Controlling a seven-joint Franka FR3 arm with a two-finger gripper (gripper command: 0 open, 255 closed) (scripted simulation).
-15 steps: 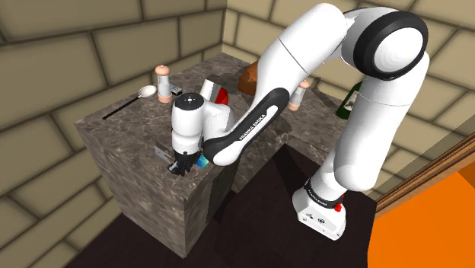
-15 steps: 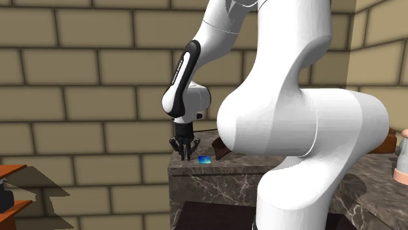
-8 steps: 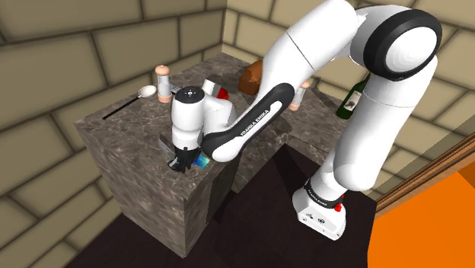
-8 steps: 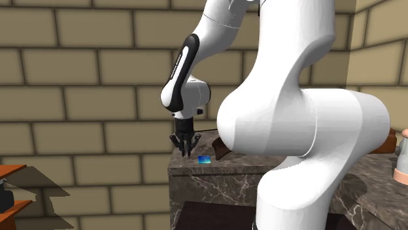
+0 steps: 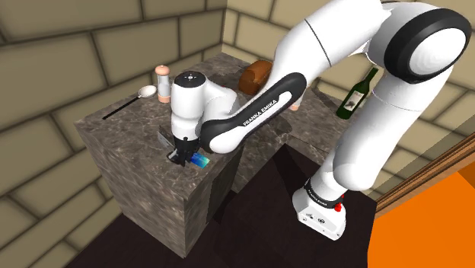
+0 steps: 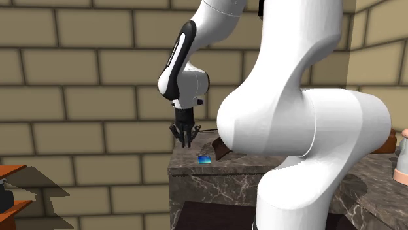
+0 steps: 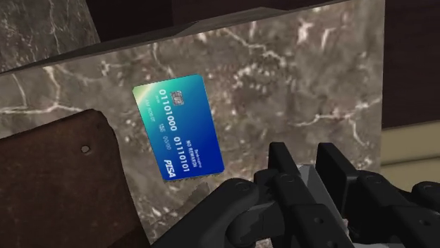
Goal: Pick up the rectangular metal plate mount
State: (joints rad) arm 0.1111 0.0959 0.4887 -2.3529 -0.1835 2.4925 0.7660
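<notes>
The rectangular plate mount [image 5: 166, 138] looks grey in the shoulder view, jutting out sideways from my gripper [image 5: 180, 154]. In the wrist view it is the light grey piece between the fingers. My gripper [image 7: 307, 165] is shut, with a sliver of light grey between the fingers. It hangs a little above the marble counter block [image 5: 122, 137]. In the second exterior view the gripper [image 6: 185, 138] points straight down, just clear of the counter top [image 6: 216, 166].
A blue-green bank card [image 5: 200, 161] [image 7: 180, 127] [image 6: 204, 159] lies on the counter beside the gripper, near the block's front edge. Further back stand a shaker [image 5: 162, 82], a spoon [image 5: 129, 103], a brown loaf [image 5: 255, 74] and a green bottle [image 5: 359, 93].
The gripper has risen straight up from the counter, and the plate has gone up with it. The card has stayed where it was.
</notes>
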